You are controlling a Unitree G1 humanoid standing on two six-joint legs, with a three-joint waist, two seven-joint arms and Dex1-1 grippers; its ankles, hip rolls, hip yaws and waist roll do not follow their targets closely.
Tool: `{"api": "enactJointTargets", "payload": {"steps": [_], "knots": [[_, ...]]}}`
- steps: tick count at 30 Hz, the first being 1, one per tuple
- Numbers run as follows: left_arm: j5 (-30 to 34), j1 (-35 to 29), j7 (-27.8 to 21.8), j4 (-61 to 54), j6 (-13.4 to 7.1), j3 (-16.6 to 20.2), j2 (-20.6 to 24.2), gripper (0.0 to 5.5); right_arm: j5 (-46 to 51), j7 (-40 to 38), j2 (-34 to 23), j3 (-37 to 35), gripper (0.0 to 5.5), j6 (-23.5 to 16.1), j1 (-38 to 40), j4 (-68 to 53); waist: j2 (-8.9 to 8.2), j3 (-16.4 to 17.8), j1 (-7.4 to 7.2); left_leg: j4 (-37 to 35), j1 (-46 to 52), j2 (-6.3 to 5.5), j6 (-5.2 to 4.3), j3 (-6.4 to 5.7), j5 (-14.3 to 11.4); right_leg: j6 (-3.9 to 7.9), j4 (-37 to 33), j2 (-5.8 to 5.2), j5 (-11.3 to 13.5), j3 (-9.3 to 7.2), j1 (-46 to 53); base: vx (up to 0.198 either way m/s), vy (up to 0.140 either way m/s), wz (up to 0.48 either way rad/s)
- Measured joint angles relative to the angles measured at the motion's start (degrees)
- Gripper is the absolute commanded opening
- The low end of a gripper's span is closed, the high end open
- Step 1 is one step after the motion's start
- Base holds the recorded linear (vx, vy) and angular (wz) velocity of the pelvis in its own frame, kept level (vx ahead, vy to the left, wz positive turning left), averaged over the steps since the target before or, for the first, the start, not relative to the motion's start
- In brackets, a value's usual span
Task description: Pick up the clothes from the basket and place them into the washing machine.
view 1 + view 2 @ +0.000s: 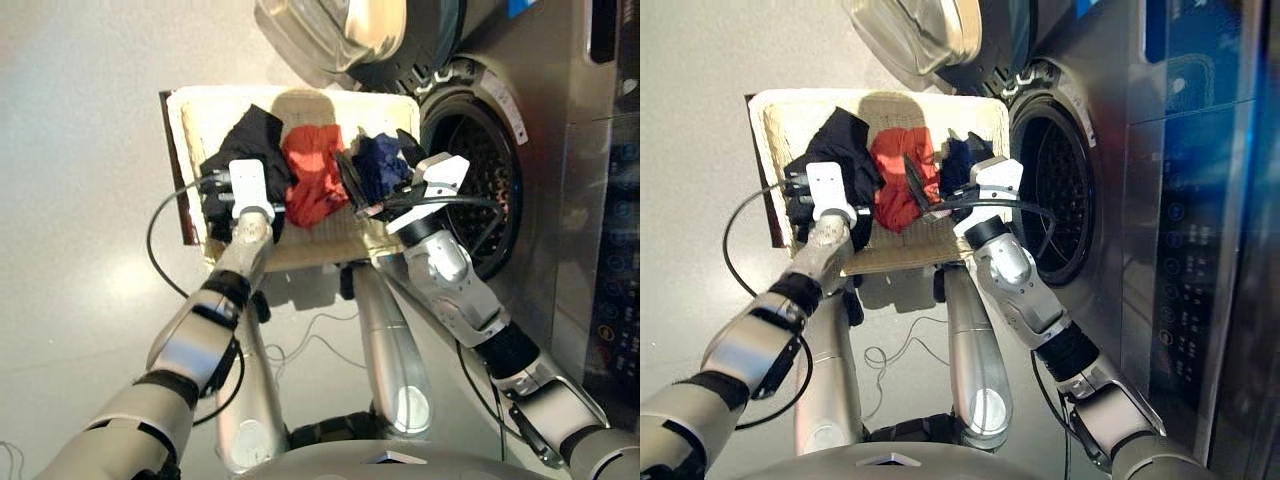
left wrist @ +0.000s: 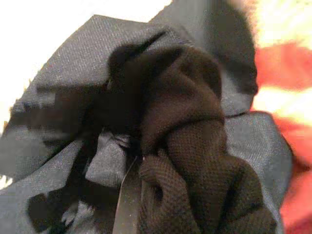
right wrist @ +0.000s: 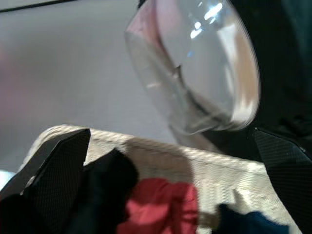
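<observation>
From the head views, all three garments lie in the basket [image 1: 190,130], which sits on the floor just beside the washer [image 1: 540,110] with its door [image 1: 330,35] swung open. The left gripper [image 1: 225,195] is pressed down into the black garment [image 1: 250,140], with the red garment [image 1: 312,170] just to its right. I cannot tell from here how its fingers stand, since cloth and the wrist hide them. The right gripper [image 1: 925,200] hangs over the basket with its fingers spread and nothing between them, the blue garment [image 1: 958,158] just under and beyond it and the drum [image 1: 1060,190] close on its right.

The left wrist view is filled with black garment [image 2: 185,136], bunched in folds right up against the camera, red showing at one edge. The fingers stay hidden, so whether it has a hold I cannot say.

The right wrist view shows both fingers [image 3: 53,165] wide apart and bare, looking across the basket rim [image 3: 161,151] toward the glass door [image 3: 195,68].

The step seems to be the grab of the black piece. To do it well, I'd say the left hand should close on a thick fold rather than a loose edge, lift straight up so the red one isn't dragged along, then clear the rim before swinging toward the drum.
</observation>
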Motion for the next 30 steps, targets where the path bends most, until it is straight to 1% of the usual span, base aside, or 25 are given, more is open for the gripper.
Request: {"api": "enactJointTargets", "payload": {"steps": [1,2,3,4,7,8,10,12,14,17,19,22,25,26,30], "knots": [[0.0,2.4,-0.7,-4.6,-0.1,0.5,0.7,0.00,-1.6,-0.6,0.5,-1.0,5.50,0.1,0.3,1.7,0.08,0.0,0.61,-1.9,1.5,-0.60,-0.04,0.06,0.8,0.11,-0.6,-0.19,0.0,-0.06,0.9,0.069,0.030,0.145],[0.0,4.2,-1.1,-8.9,-0.7,0.8,1.4,0.00,-2.6,-1.3,0.5,-1.9,5.50,0.4,0.5,2.9,0.79,0.1,1.06,-3.5,2.7,-0.58,0.08,-0.19,1.6,0.20,-1.2,-0.42,0.1,-0.35,1.8,0.057,0.031,0.125],[0.1,5.3,-1.7,-10.8,-1.6,1.1,2.0,0.00,-2.7,-1.7,0.3,-2.9,5.50,0.6,1.0,3.7,1.78,0.1,2.29,-4.3,3.6,-0.88,0.24,-0.25,1.9,0.39,-1.7,-0.67,0.1,-0.46,2.7,0.062,0.040,0.090],[0.1,6.9,-2.5,-13.8,-1.5,1.7,2.8,0.00,-3.4,-1.8,0.5,-3.6,5.50,1.2,1.1,4.7,2.43,0.0,2.64,-5.4,4.6,-1.02,0.36,-0.06,2.2,0.60,-2.2,-0.74,0.3,-0.32,3.3,0.000,0.000,0.000],[0.2,9.9,-4.5,-20.9,-1.7,3.7,5.1,0.00,-4.9,-1.9,-0.4,-4.8,5.50,2.7,1.2,6.1,5.36,0.1,3.31,-7.8,6.5,-1.94,0.97,0.02,3.3,1.35,-3.7,-1.42,0.8,-0.35,4.9,0.055,0.076,0.035],[0.4,10.5,-5.0,-22.9,-1.6,5.1,6.0,0.00,-5.9,-0.9,-1.1,-4.7,5.50,3.6,1.0,6.1,5.91,0.1,3.75,-8.3,7.0,-2.35,1.16,0.13,3.4,1.54,-4.0,-1.67,0.9,-0.14,5.1,0.027,0.062,-0.055],[1.7,11.6,-7.2,-28.7,-1.6,6.6,8.5,0.00,-9.6,2.4,-3.7,-4.5,5.50,5.5,0.5,5.9,6.02,0.1,4.07,-8.5,7.4,-2.67,1.27,0.49,3.5,1.87,-4.1,-1.95,1.2,0.56,5.2,0.000,0.000,0.000],[1.9,11.9,-9.7,-33.0,-1.9,8.1,9.5,0.00,-11.8,5.5,-6.1,-4.6,5.50,7.3,0.5,5.0,6.04,0.1,4.26,-8.5,7.6,-2.87,1.33,0.56,3.5,2.03,-4.1,-2.09,1.3,0.75,5.3,0.000,0.000,0.000],[1.5,12.0,-12.4,-36.8,-1.9,8.5,10.8,0.00,-13.4,8.9,-7.9,-4.6,5.50,8.5,0.2,3.2,6.12,0.1,4.34,-8.5,7.7,-2.88,1.42,0.58,3.6,2.04,-4.0,-2.10,1.3,0.82,5.3,0.000,0.000,0.000],[1.1,11.6,-15.7,-39.2,-1.8,7.8,11.7,0.00,-13.8,12.4,-8.7,-4.3,5.50,9.5,-0.8,1.6,6.40,0.2,4.17,-8.5,7.9,-2.82,1.46,0.88,3.6,2.02,-4.0,-1.95,1.4,1.17,5.3,0.000,0.000,0.000],[0.9,10.9,-18.2,-40.6,-1.8,6.6,12.0,0.00,-14.5,15.3,-9.4,-3.4,5.50,10.3,-1.9,-0.2,6.77,0.2,4.09,-8.5,7.9,-2.78,1.50,1.18,3.7,2.03,-4.0,-1.88,1.6,1.46,5.3,0.000,0.000,0.000],[0.5,10.2,-21.5,-42.8,-1.5,4.9,12.1,0.00,-16.6,18.1,-9.5,-2.1,5.50,10.9,-3.4,-1.4,7.20,0.2,4.08,-8.4,7.9,-2.72,1.50,1.21,3.7,1.97,-4.0,-1.82,1.6,1.51,5.3,0.000,0.000,0.000],[-3.2,8.1,-24.6,-43.6,-1.3,2.0,12.6,0.00,-19.1,19.1,-9.2,0.1,5.50,11.5,-7.1,-1.3,7.26,0.2,4.10,-8.4,7.9,-2.73,1.52,1.21,3.7,1.94,-4.0,-1.81,1.6,1.52,5.3,0.000,0.000,0.000],[-4.4,7.5,-25.5,-43.8,-1.2,0.5,12.9,0.00,-19.8,19.2,-9.2,1.3,5.50,11.5,-8.7,-1.2,7.28,0.2,4.15,-8.4,7.9,-2.74,1.52,1.21,3.7,1.94,-3.9,-1.82,1.6,1.53,5.3,0.000,0.000,0.000],[-8.3,6.1,-28.5,-43.9,0.7,-2.8,13.8,0.00,-21.1,19.3,-8.8,4.1,5.50,11.6,-13.0,-1.0,7.30,0.2,4.18,-8.3,7.9,-2.76,1.53,1.20,3.7,1.91,-3.9,-1.84,1.8,1.53,5.3,0.000,0.000,0.000]]}}
